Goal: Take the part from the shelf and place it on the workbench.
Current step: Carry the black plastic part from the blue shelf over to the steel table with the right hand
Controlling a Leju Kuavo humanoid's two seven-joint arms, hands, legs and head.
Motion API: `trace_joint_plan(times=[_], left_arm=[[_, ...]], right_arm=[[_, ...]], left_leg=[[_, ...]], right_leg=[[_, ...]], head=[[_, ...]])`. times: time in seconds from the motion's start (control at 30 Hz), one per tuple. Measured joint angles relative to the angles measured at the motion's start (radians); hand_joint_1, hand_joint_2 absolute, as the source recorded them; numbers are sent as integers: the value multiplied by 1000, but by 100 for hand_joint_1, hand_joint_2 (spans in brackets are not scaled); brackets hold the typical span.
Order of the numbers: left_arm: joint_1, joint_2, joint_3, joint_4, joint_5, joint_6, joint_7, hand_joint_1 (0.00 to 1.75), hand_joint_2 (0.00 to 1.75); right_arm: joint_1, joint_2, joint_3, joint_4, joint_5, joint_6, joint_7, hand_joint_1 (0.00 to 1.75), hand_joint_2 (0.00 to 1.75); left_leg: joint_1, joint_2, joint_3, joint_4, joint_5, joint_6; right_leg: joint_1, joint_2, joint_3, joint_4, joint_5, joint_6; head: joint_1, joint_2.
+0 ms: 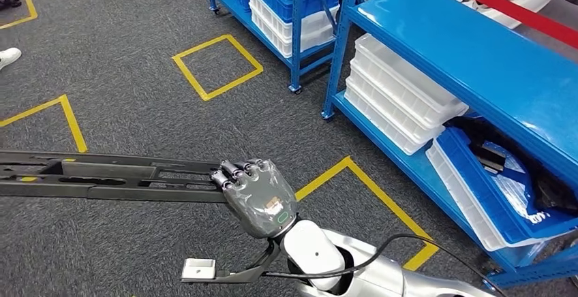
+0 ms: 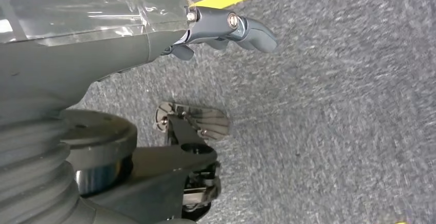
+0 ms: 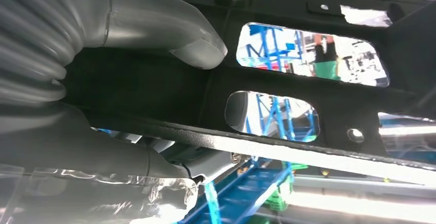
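The right hand (image 1: 259, 195) grips the near end of the part (image 1: 102, 176), a long, flat black metal frame with oblong cut-outs, its fingers (image 1: 238, 172) curled over the upper edge. From the hand the part runs straight out across the robot's front toward its left, level above the grey carpet floor (image 1: 136, 99), and leaves the head view at the edge. The right wrist view shows the same grasp from close behind: the thick grey thumb (image 3: 198, 49) lies against one face of the part (image 3: 288, 80) beside a cut-out, while the paler fingers, wrapped in clear film, close on the other side of its thin edge.

The left hand (image 2: 226, 26) hangs over the carpet with nothing in it, its fingers apart and lightly bent.

Beyond the right hand, a yellow taped square (image 1: 217, 65) marks the floor, and another yellow line (image 1: 368, 188) runs just beside the hand toward the shelf (image 1: 477, 58). This blue shelf stands well apart from the hand, on the side away from the part's free end. Stacked white bins (image 1: 399, 99) rest on its lower level, with a blue bin (image 1: 491, 195) of dark parts beside them. A second blue rack (image 1: 286, 11) with white and blue bins stands farther off.
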Motion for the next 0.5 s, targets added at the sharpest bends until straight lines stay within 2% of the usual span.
trace_joint_plan(times=[0.03,0.07,0.1,0.13,0.17,0.2,0.23,0.27,0.3,0.33,0.4,0.43,0.5], left_arm=[[-1,0,0,0,0,0,0,0,175],[-1,0,0,0,0,0,0,0,175],[-1,0,0,0,0,0,0,0,175],[-1,0,0,0,0,0,0,0,175],[0,0,0,0,0,0,0,0,175],[0,0,0,0,0,0,0,0,175],[0,0,0,0,0,0,0,0,175],[-1,0,0,0,0,0,1,0,175],[-2,0,0,0,0,0,1,0,175],[-2,0,0,0,0,0,1,0,175],[0,0,0,0,0,0,2,0,175],[1,0,0,-1,0,0,2,0,175],[0,0,0,-1,0,0,2,0,175]], right_arm=[[1,0,0,0,0,0,0,175,175],[2,0,0,0,0,0,0,175,175],[4,0,0,0,0,0,1,175,175],[6,-1,0,0,0,1,1,175,175],[7,-1,0,0,0,1,1,175,175],[7,-1,0,0,0,1,1,175,175],[7,-1,0,0,0,1,1,175,175],[7,-1,0,0,0,1,1,175,175],[7,0,0,0,0,1,2,175,175],[8,0,0,0,0,1,2,175,175],[8,0,-1,0,0,2,2,175,175],[8,0,-1,0,0,3,3,175,175],[6,2,-1,0,1,4,3,175,175]], left_leg=[[0,-7,3,-2,0,4],[0,-14,3,-2,-1,8],[-1,-23,4,-1,-2,10],[-1,-32,4,1,-3,10],[0,-42,5,3,-5,9],[2,-53,6,7,-8,7],[5,-63,6,14,-13,2],[5,-73,3,24,-19,-4],[6,-82,-2,32,-23,-9],[6,-89,-8,38,-24,-15],[8,-102,-14,39,-23,-24],[7,-97,-14,44,-25,-28],[5,-63,-34,95,-55,-38]], right_leg=[[-1,21,-27,57,-28,0],[-1,31,-62,124,-57,0],[-1,35,-95,182,-73,1],[-1,37,-117,212,-72,2],[-3,38,-119,202,-49,4],[-5,40,-104,156,-11,5],[-9,50,-79,94,27,7],[-12,66,-56,36,53,9],[-14,81,-41,-1,65,8],[-14,91,-35,-18,65,5],[-11,86,-35,-20,61,-5],[-11,77,-32,-23,63,-10],[-14,58,-25,-28,63,-21]], head=[[4,0],[8,0],[10,0],[12,0],[12,0],[12,0],[13,0],[14,0],[15,0],[14,0],[13,0],[12,0],[4,0]])
